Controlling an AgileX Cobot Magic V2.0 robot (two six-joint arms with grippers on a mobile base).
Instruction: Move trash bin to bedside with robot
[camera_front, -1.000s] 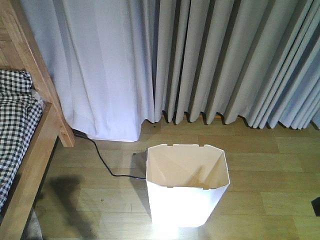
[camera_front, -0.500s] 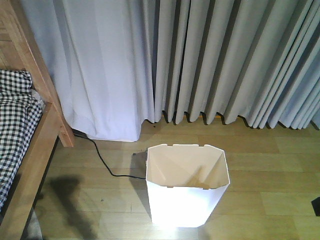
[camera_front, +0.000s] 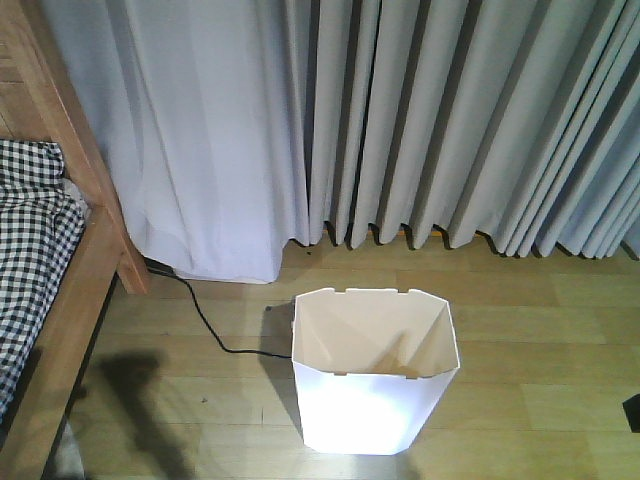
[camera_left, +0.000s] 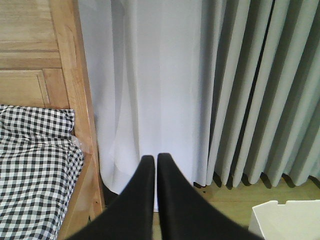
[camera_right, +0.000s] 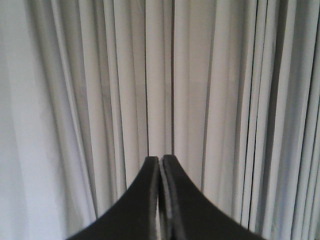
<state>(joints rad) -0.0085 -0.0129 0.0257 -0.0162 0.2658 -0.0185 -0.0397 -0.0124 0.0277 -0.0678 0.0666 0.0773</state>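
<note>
The front-facing view looked down from above onto the wooden floor (camera_front: 520, 340), the curtains (camera_front: 400, 120) filling its upper half and the bed (camera_front: 45, 260) at its left edge. The left wrist view looked level past its closed left gripper (camera_left: 152, 159) at the same bed and curtains, nearer. The right wrist view faced only curtains beyond the right gripper (camera_right: 161, 159).

A bedroom: wooden bed (camera_front: 60, 300), gingham bedding (camera_front: 30, 240), floor-length curtains (camera_front: 400, 120).

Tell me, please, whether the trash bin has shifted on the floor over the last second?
No. The trash bin keeps its spot: its rim sits equally near the black cable, equally far from the curtain hem.
</note>
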